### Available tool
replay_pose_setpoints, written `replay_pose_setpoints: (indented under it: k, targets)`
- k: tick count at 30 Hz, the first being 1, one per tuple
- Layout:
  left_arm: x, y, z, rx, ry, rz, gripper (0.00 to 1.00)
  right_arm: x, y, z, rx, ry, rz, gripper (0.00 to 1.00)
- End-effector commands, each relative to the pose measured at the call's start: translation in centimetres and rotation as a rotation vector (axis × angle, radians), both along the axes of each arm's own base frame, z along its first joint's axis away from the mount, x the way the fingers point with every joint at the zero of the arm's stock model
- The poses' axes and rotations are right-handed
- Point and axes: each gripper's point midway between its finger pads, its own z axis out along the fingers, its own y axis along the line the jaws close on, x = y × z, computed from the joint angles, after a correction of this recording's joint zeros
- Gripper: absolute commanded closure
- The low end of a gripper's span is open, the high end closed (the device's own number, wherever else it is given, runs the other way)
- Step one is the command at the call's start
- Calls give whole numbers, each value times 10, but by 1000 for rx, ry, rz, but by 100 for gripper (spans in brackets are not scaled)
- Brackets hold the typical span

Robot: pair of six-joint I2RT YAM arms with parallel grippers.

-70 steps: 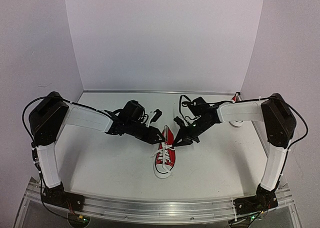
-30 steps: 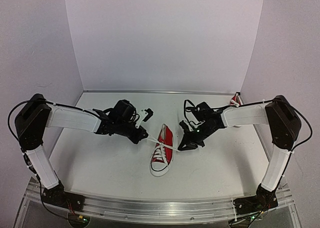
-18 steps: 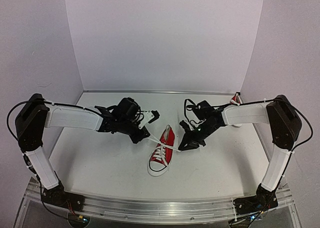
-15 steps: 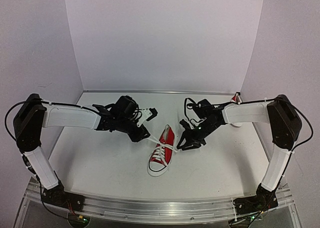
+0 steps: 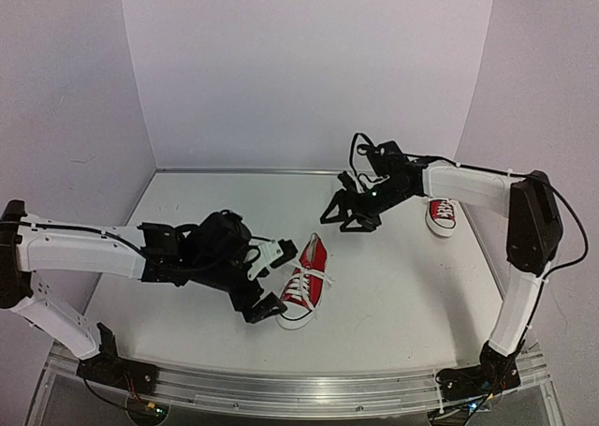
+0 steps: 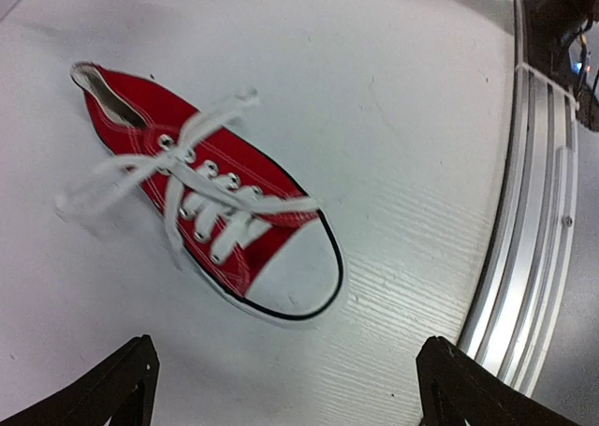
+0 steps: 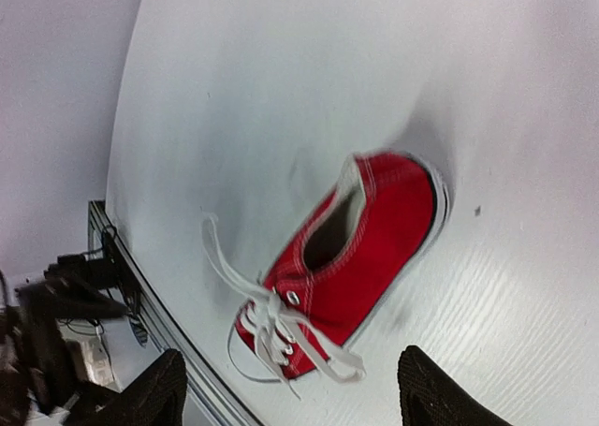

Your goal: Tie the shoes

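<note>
Lying bow-tied, red canvas low-top sneaker (image 5: 307, 281), left gripper (image 6: 285, 370) beside its toe, jaws wide apart, right gripper (image 7: 290, 359) beyond its heel, jaws apart, matching second sneaker (image 5: 441, 213) far right

Red near shoe (image 5: 304, 286) & red far shoe (image 5: 441, 213), both w/ white laces & toe caps, showed vs. a white, faintly grained table (image 5: 402, 286), white-and-black left arm (image 5: 75, 250) & right arm (image 5: 468, 181), pale lilac walls (image 5: 309, 70).

Read no text, label, brand, number or sign anywhere: none on the near shoe (image 5: 306, 281), none on the far shoe (image 5: 441, 213) behind and right of it.
</note>
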Motion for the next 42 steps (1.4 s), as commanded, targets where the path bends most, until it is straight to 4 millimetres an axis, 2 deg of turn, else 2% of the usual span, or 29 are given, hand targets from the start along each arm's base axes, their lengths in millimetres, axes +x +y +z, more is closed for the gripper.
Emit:
replay_pose_setpoints:
  k: [1, 4, 6, 9, 12, 15, 18, 22, 25, 26, 30, 35, 37, 39, 42]
  targets:
    - [-19, 5, -38, 141, -12, 68, 0, 46, 21, -7, 1, -43, -15, 26]
    - [-23, -5, -57, 211, -68, 92, 0, 69, 37, -25, 9, -19, -23, 26]
    - [-20, -13, -62, 221, -107, 128, 0, 80, 46, -31, 24, -10, -25, 27]
    - [-8, -22, -74, 216, -108, 244, 0, 85, 58, -56, 29, 35, -12, 29]
    - [2, -23, -83, 192, -89, 363, 1, 76, 69, -74, 28, 69, 24, 31]
    - [24, -16, -85, 190, -83, 487, 0, 60, 64, -88, 10, 107, 46, 34]
    - [53, 4, -85, 191, -69, 608, 0, 34, 44, -99, -26, 146, 58, 37]
    - [110, 42, -82, 165, -41, 760, 0, -3, 16, -101, -52, 194, 42, 43]
    - [151, 59, -78, 152, -53, 799, 0, -33, -3, -95, -48, 217, 17, 43]
    - [168, 66, -78, 150, -52, 819, 0, -46, -9, -98, -50, 246, 9, 43]
    - [218, 62, -79, 114, -37, 810, 0, -90, -21, -99, -43, 296, 6, 38]
    - [268, 40, -87, 21, 50, 790, 0, -134, -14, -104, -35, 347, 59, 34]
    - [276, 30, -82, 7, 60, 765, 0, -138, -10, -98, -15, 345, 70, 33]
    - [272, 30, -70, -26, 70, 747, 0, -134, -7, -84, 9, 316, 76, 32]
    - [243, 47, -53, -51, 105, 718, 0, -129, 0, -57, 65, 264, 92, 30]
